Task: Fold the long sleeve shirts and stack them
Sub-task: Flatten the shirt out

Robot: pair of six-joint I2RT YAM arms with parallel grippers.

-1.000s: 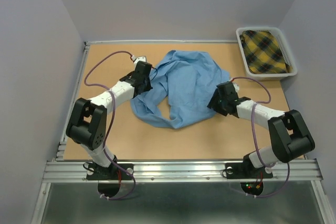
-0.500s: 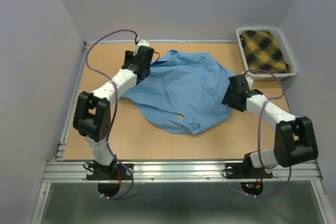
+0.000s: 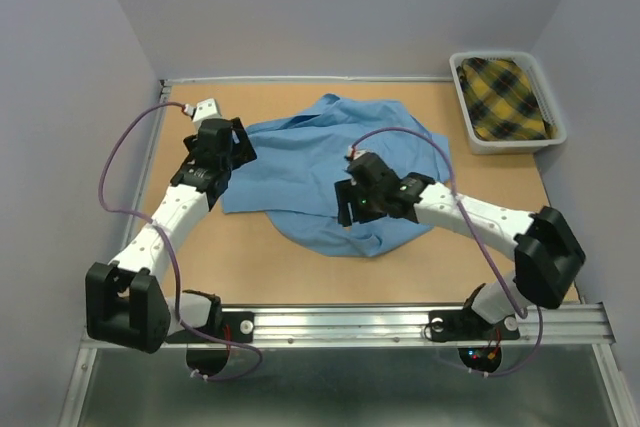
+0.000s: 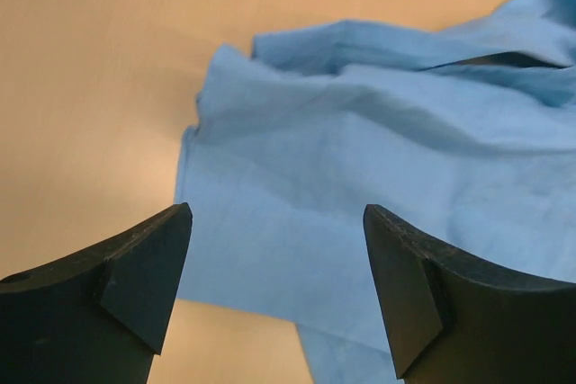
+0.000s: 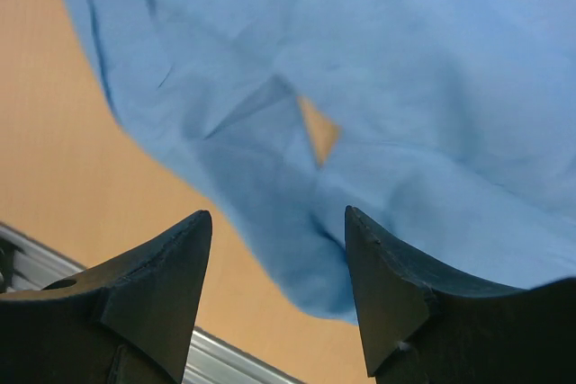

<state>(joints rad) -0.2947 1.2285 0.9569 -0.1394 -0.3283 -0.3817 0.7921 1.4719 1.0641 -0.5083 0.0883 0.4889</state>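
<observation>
Left gripper (image 4: pixel 279 222): jaws wide apart, nothing between them. Blue shirt (image 3: pixel 320 162) lies just ahead of its fingertips, with a flat edge and corner on the table (image 3: pixel 250 267), not touched. Right gripper (image 5: pixel 279 218): jaws apart too and empty, hovering over the shirt's near hem. Cloth sits below and ahead of its fingers, and a small gap in the folds shows table through. So both hands are released, with the shirt loose on the table between them.

Progress: early. Shirt is partly spread but rumpled, far side bunched. I can't pick out the sleeves, and no fold is made. No stack on the table. Basket (image 3: pixel 515 142), well off past the right gripper, holds a yellow plaid cloth (image 3: pixel 505 97); can't tell if it's another shirt. Left to do: flatten, fold, stack.
</observation>
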